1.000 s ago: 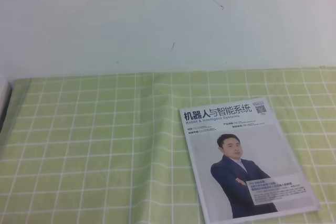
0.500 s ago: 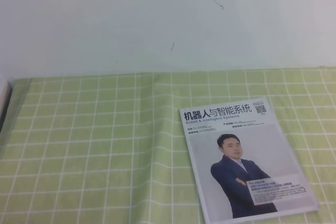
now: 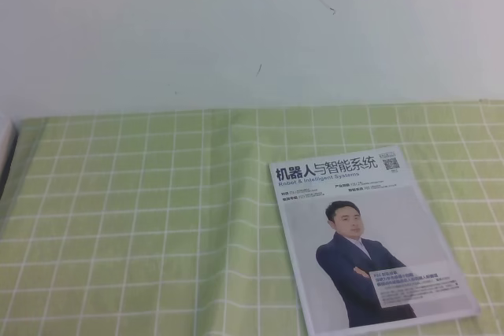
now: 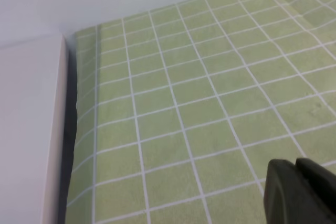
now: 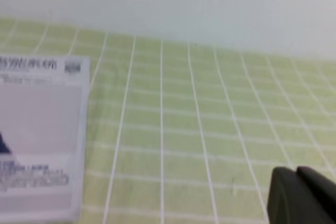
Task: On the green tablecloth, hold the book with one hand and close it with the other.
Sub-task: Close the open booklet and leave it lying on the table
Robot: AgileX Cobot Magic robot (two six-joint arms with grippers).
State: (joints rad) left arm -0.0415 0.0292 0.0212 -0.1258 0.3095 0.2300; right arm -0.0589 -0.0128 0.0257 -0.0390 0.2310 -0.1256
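Note:
The book lies shut and flat on the green tablecloth, right of centre, cover up with a man in a dark blue suit under a black title. Neither gripper shows in the high view. The right wrist view holds the book's right part at the left, with my right gripper at the bottom right, well apart from it, dark fingers pressed together and holding nothing. The left wrist view shows only cloth, with my left gripper low at the right, fingers together and holding nothing.
A pale wall rises behind the cloth. At the cloth's left edge stands a white block or board with a dark gap beside it, also showing at the far left of the high view.

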